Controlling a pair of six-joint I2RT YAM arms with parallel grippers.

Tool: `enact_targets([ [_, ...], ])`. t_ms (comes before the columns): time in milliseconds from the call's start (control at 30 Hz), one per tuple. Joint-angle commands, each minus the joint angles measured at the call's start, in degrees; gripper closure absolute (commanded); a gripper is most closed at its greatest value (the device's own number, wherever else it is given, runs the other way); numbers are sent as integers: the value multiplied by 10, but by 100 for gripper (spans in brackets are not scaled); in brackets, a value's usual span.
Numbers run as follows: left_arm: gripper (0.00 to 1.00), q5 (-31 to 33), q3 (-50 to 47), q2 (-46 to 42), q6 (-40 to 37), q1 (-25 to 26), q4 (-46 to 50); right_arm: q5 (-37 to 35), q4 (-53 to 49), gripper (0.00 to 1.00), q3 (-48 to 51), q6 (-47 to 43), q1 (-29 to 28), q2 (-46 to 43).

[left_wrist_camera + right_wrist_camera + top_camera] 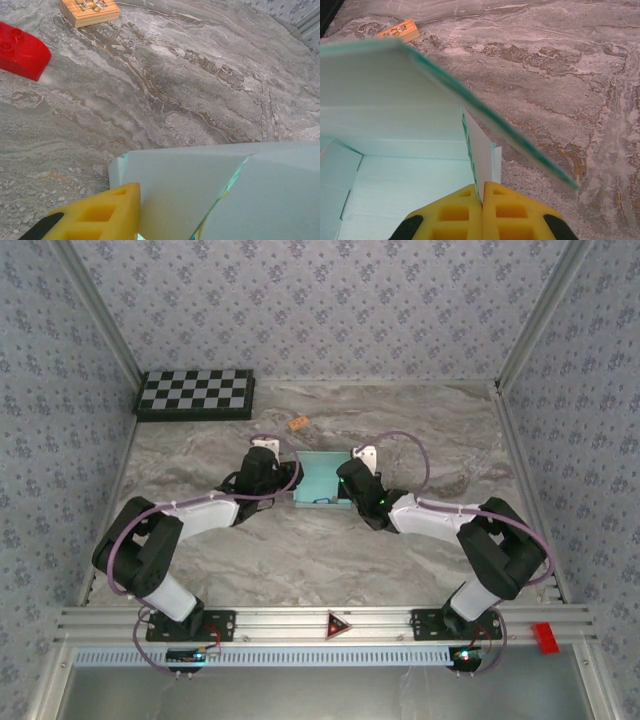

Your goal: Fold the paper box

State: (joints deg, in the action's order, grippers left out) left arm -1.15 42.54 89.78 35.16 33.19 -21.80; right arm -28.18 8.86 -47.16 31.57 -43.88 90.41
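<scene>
The paper box (320, 478) is pale aqua cardboard and stands partly folded in the middle of the table, between both grippers. My right gripper (354, 482) is at the box's right side. Its yellow fingers (510, 210) are shut on a thin upright side wall (481, 150). The box's open inside (395, 170) lies to the left, and a raised flap (380, 70) tilts over it. My left gripper (270, 472) is at the box's left side. One yellow finger (107, 212) lies against the outer panel (200, 185). The box hides the other finger.
A small wooden block (297, 423) (90, 10) (399, 30) lies behind the box, and a red block (20, 50) lies near it. A black-and-white checkerboard (195, 393) sits at the back left. Patterned walls enclose the grey marbled table (330, 560).
</scene>
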Motion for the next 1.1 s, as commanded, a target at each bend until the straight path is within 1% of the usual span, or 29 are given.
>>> enact_targets([
  [0, 68, 17, -3, -14, 21, 5, -4, -26, 4, 99, 4, 18, -6, -12],
  [333, 69, 46, 13, -14, 57, 13, 50, -45, -1, 99, 9, 30, -19, -13],
  [500, 65, 66, 12, -25, 42, 13, 75, -48, -13, 99, 6, 30, -19, -14],
  [567, 65, 61, 10, -27, 31, 13, 73, -49, -15, 99, 6, 29, -19, -14],
  [800, 71, 50, 10, -30, 12, 13, 63, -51, -17, 99, 5, 30, -19, -14],
  [867, 71, 52, 10, -31, 9, 13, 59, -51, -17, 99, 5, 28, -19, -13],
  [1067, 64, 90, 7, -51, -18, 13, 92, -46, -35, 99, -4, 11, -19, -11],
])
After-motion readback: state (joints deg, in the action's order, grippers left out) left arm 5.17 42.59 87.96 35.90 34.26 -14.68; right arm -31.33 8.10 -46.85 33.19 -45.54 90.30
